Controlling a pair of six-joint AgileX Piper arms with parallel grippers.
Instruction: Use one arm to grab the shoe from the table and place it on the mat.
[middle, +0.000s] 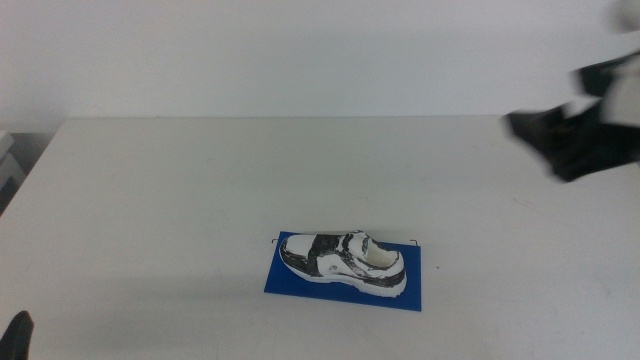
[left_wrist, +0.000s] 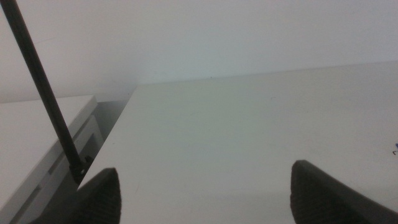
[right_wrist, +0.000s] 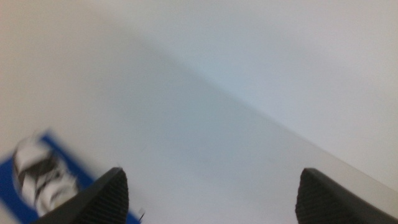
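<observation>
While my right pincer (middle: 535, 135) hangs blurred above the far right of the table (middle: 180, 200), jaws spread wide and holding nothing, I list as follows. Shoe (middle: 343, 260): lying flat on the mat (middle: 290, 280), toe to the left, well apart from me. Mat: near the table's front edge. Left pincer (left_wrist: 205, 193): low at the near left corner, jaws apart, waiting. Step in hand, by my judgement: placement done, arm clear. Next move: none but resting.
</observation>
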